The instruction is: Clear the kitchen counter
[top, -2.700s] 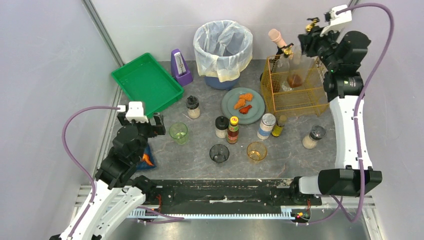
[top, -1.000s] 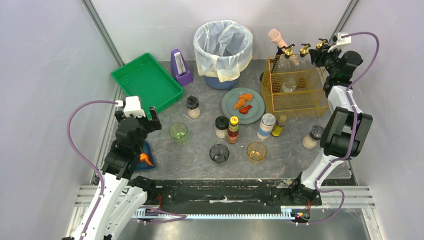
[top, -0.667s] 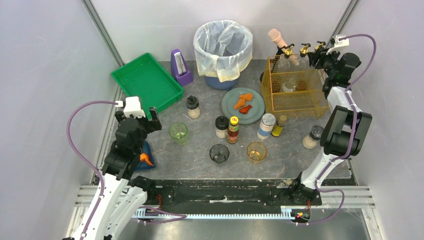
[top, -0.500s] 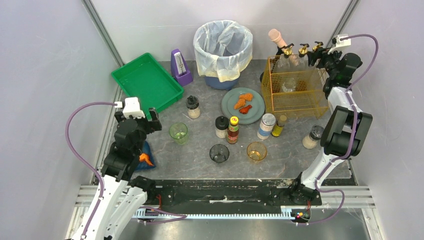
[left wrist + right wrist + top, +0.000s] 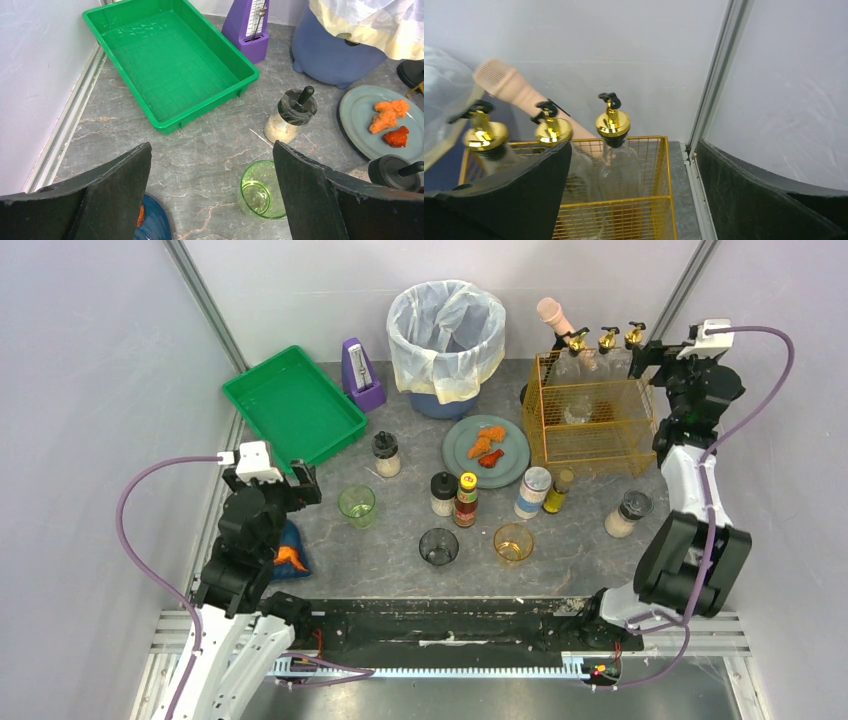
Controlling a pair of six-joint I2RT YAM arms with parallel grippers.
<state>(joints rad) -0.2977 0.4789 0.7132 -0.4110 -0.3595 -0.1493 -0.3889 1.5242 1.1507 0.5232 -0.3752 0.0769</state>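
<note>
from above, the dark-grey marbled kitchen counter (image 5: 400, 565) spreads cluttered before both arms; left wrist: my left gripper (image 5: 211, 147) gapes empty toward a green glass cup (image 5: 262, 192), likely next; right wrist: my right gripper (image 5: 633, 144) stands wide, empty, facing gold-capped bottles (image 5: 613, 122) stowed in a yellow wire basket (image 5: 639, 201).

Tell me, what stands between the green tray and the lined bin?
A purple metronome stands between green tray and bin, shown in the top view.

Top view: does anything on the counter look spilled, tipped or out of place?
Nothing looks spilled or tipped. A purple metronome stands oddly among the kitchenware beside the green tray, and a thin pale stick lies loose on the counter between a shaker and the green glass.
</note>
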